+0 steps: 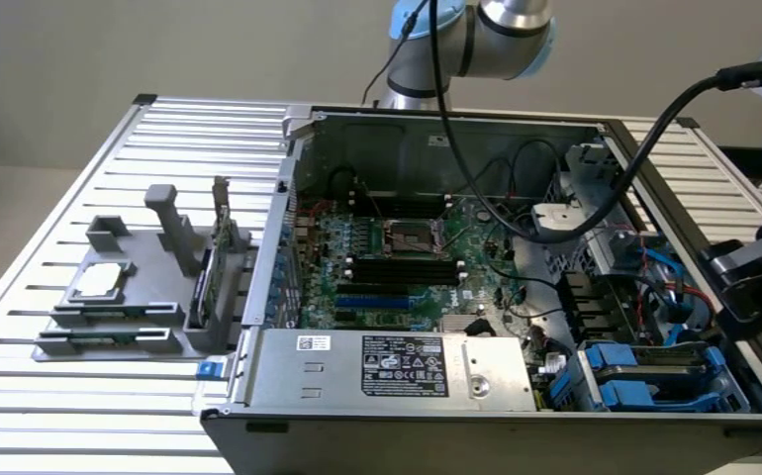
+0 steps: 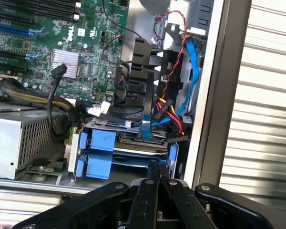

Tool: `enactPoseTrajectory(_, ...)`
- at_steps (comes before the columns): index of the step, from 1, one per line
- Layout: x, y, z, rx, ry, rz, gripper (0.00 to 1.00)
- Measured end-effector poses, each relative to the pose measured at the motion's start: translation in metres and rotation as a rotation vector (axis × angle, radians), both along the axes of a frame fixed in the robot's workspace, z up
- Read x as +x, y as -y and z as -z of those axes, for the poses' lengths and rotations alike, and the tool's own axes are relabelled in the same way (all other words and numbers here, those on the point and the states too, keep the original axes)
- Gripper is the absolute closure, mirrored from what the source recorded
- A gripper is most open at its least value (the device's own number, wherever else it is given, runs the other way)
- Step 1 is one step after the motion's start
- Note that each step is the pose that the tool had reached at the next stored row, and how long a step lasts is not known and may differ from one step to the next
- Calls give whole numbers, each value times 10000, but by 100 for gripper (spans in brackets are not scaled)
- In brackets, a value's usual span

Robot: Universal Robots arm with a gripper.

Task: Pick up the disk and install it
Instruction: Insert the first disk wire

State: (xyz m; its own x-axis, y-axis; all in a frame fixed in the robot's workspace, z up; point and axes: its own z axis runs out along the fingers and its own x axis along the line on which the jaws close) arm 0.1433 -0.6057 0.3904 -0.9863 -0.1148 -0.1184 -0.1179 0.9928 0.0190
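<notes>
Black metal fingers (image 2: 157, 179) of the hand (image 2: 158, 177) are seen pressed together, nothing pinched, just above the disk (image 2: 133, 153), which is seated in its blue plastic carrier at a corner of the open computer case (image 1: 487, 421). Squareness to the flat silver-grey drive should be kept, and the red and blue cables (image 2: 190, 76) avoided

I am working in a robotics lab or test bench. An opened grey metal computer tower case (image 1: 514, 396) lies on its side on a slatted aluminium tabletop (image 1: 77, 396), its green motherboard (image 1: 395, 257) bare beyond my hand (image 2: 158, 177). A grey plastic parts fixture (image 1: 143, 297) stands beside the case, with a plain beige wall (image 1: 156, 49) far behind.
</notes>
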Motion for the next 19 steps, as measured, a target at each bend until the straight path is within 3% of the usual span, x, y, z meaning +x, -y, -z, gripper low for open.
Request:
enactPoseTrajectory(5, 0, 0, 0, 4, 0, 798, 89)
enactPoseTrajectory(10, 0, 0, 3, 74, -5, 1454, 89)
enactPoseTrajectory(13, 0, 0, 12, 236, -20, 1682, 89)
enactPoseTrajectory(19, 0, 0, 19, 654, -65, 1952, 89)
